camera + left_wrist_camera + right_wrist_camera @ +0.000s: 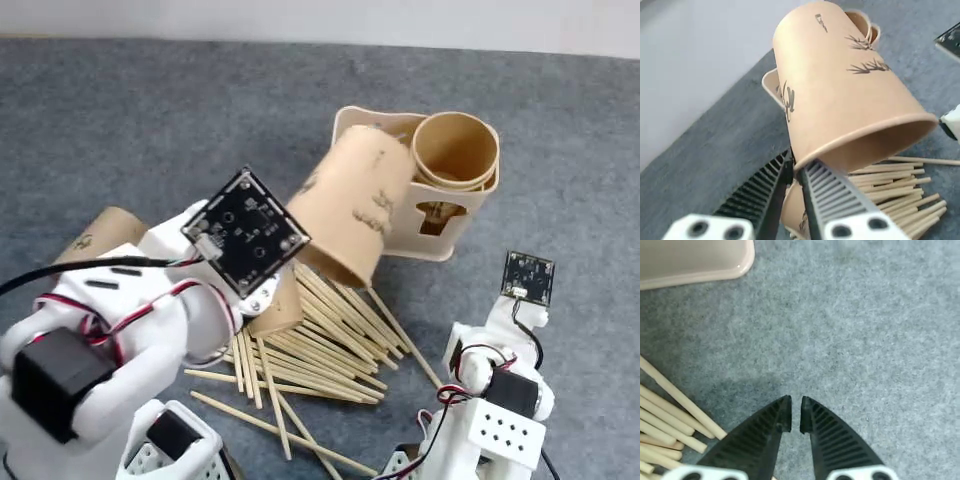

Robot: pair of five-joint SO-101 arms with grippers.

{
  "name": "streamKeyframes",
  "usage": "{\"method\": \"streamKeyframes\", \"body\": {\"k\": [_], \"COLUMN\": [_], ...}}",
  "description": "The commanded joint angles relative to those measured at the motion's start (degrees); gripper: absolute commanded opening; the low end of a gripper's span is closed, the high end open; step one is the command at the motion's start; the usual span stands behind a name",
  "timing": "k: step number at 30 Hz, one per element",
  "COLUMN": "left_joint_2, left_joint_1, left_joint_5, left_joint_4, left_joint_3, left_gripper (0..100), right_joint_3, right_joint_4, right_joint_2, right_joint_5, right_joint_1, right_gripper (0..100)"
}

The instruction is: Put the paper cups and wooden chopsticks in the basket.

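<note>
My left gripper (pixel 795 167) is shut on the rim of a tan paper cup (pixel 840 95), which hangs tilted with its mouth down over the wooden chopsticks (pixel 895 190). In the high view this cup (pixel 350 205) hangs in front of the near left side of the beige basket (pixel 445 225), which holds another cup (pixel 457 148). A third cup (pixel 275 312) lies on the chopstick pile (pixel 320 345), and one more cup (pixel 100 235) lies at the left. My right gripper (pixel 795 415) hovers shut over bare carpet, with chopsticks (pixel 670 410) beside it.
Grey carpet (pixel 150 120) covers the table. The right arm (pixel 500 390) stands at the front right, a short way from the basket's corner (pixel 690 260). The left arm (pixel 120 320) fills the front left.
</note>
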Motion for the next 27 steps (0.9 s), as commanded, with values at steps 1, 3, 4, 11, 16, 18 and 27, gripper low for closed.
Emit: {"method": "streamKeyframes", "body": {"k": [1, 3, 4, 11, 16, 18, 27], "left_joint_2": [0.66, 0.66, 0.66, 0.66, 1.01, 3.21, 22.64], "left_joint_1": [1.36, 1.19, 1.19, 1.27, 0.92, 0.92, 0.92], "left_joint_5": [2.73, 3.69, 3.78, 4.13, 6.95, 7.03, 7.12], "left_joint_4": [-7.38, -9.58, -10.46, -14.33, -16.44, -16.79, -12.66], "left_joint_3": [4.0, 6.2, 7.08, 8.13, 8.48, 7.6, -10.68], "left_gripper": [1, 1, 1, 1, 1, 1, 1], "right_joint_3": [-0.13, -0.13, -0.13, -0.13, -0.13, -0.13, -0.13], "right_joint_4": [-1.1, -1.1, -1.19, -1.27, -1.27, -1.27, -1.27], "right_joint_2": [-0.75, -0.75, -0.75, -0.75, -0.75, -0.75, -0.75], "right_joint_5": [-0.44, -0.53, -0.53, -0.62, -0.7, -0.7, -0.62], "right_joint_1": [0.92, 0.92, 1.01, 1.01, 1.01, 1.01, 1.01], "right_gripper": [4.6, 4.6, 4.6, 4.6, 4.6, 4.6, 4.6]}}
